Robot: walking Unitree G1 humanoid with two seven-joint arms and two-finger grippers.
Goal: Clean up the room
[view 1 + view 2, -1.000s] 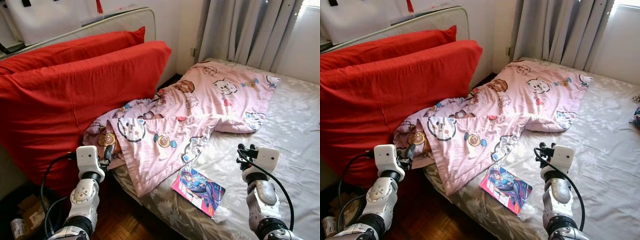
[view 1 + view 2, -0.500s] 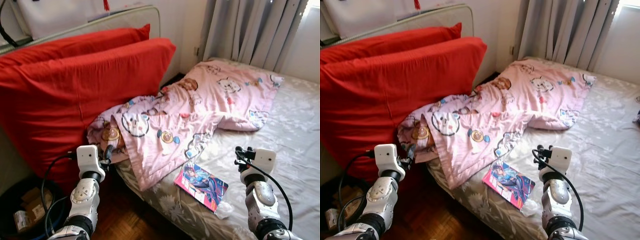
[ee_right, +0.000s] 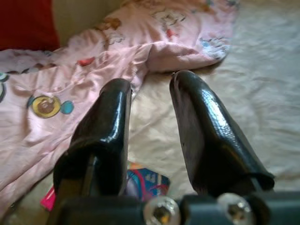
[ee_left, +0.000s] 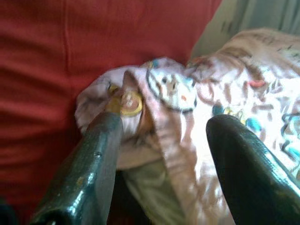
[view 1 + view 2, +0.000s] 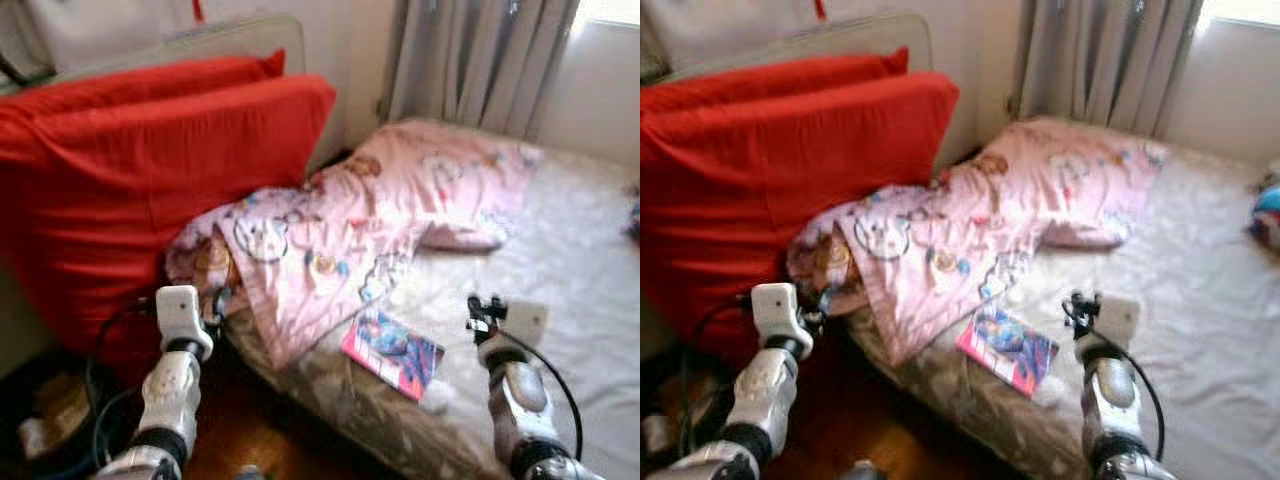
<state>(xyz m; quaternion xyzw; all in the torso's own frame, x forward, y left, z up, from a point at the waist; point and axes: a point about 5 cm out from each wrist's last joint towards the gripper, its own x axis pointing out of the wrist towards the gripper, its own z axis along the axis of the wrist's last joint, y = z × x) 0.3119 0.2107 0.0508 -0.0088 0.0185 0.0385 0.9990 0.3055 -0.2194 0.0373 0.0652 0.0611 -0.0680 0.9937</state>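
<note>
A pink cartoon-print blanket lies crumpled across the bed, one corner hanging over the near edge. A colourful book rests flat near that edge, with a white crumpled tissue beside it. My left gripper is open just short of the blanket's hanging corner, beside the red pillows. My right gripper is open above the sheet, to the right of the book, with nothing between its fingers.
Two big red pillows lean against the headboard at the left. Grey curtains hang behind the bed. A blue object lies at the bed's right edge. A cardboard box sits in a black bin at lower left.
The whole picture has shifted a little and gone blurry, so the camera moved. Both arms have shifted a little and nothing on the bed has moved.
</note>
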